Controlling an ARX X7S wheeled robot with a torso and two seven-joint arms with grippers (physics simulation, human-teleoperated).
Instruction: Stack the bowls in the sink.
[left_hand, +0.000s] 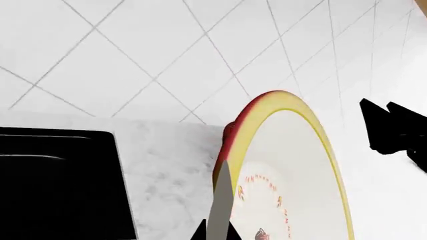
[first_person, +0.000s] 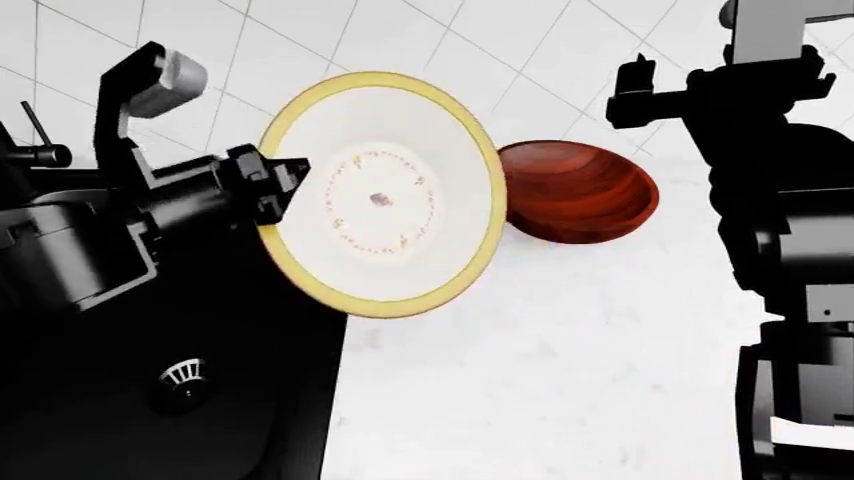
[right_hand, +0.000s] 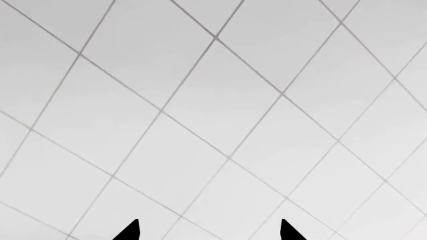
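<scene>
White bowl (first_person: 383, 193) with yellow rim, pinched at its edge by the left gripper (first_person: 283, 178), tilted on edge above the sink (first_person: 160, 400) rim.
Wood-grain bowl (first_person: 583, 192) rests on marble counter (first_person: 534, 380); right gripper (right_hand: 209, 231) fingertips spread, facing tiled wall (right_hand: 213, 100).

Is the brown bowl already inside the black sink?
No, the brown bowl rests on the white counter, well apart from the sink.

Head camera looks down over counter (first_person: 574, 380), sink (first_person: 160, 420) at left. Left wrist camera sits tight against white bowl (left_hand: 293, 165), facing tiled wall (left_hand: 167, 45). Right wrist camera faces wall only. Shared: white bowl, wall.
</scene>
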